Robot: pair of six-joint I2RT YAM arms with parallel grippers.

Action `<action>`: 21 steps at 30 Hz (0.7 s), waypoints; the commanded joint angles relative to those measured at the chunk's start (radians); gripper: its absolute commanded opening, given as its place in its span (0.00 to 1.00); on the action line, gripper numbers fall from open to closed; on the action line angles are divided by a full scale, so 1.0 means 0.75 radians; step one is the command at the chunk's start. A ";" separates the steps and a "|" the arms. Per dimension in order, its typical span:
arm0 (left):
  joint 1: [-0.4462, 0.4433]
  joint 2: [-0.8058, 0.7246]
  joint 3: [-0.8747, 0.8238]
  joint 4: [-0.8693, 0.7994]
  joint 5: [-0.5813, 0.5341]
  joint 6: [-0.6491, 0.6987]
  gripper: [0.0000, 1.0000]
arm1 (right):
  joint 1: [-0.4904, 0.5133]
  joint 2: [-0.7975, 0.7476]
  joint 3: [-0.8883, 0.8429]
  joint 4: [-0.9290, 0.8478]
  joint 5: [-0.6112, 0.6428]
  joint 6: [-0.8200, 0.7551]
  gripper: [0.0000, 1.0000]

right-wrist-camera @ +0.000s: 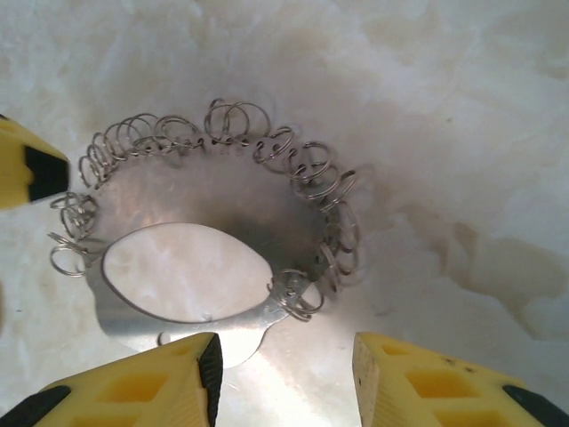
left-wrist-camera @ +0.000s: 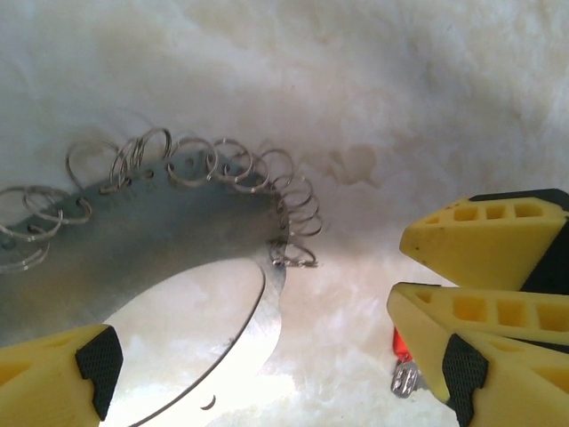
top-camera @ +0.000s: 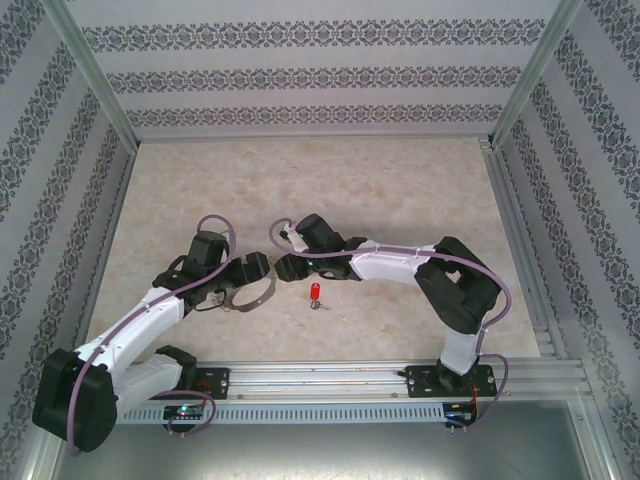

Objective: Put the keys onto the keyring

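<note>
The keyring [top-camera: 258,298] is a grey metal loop fringed with small wire rings, lying flat on the table. My left gripper [top-camera: 248,274] hovers over it, open; part of the band [left-wrist-camera: 160,240] lies between its fingers [left-wrist-camera: 53,378], untouched. My right gripper [top-camera: 286,266] faces it from the right, open with nothing between its fingers [right-wrist-camera: 418,382]; the loop [right-wrist-camera: 222,191] lies just ahead of them. The key [top-camera: 316,292], with a red head and a short silver end, rests on the table right of the loop. In the left wrist view the key [left-wrist-camera: 402,356] peeks out from behind the right finger.
The marble-patterned tabletop [top-camera: 400,190] stretches open behind and to the right of the arms. Patterned walls with metal frame posts [top-camera: 95,75] enclose the sides and back. A metal rail [top-camera: 330,380] carrying both arm bases runs along the near edge.
</note>
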 commanded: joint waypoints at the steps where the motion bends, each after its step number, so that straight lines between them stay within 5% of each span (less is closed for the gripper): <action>1: -0.013 -0.019 -0.018 0.062 0.008 -0.003 0.94 | 0.027 0.035 -0.027 0.098 -0.104 0.074 0.43; 21: -0.011 -0.023 0.038 0.032 -0.100 -0.041 1.00 | 0.043 0.145 -0.052 0.151 -0.120 0.092 0.38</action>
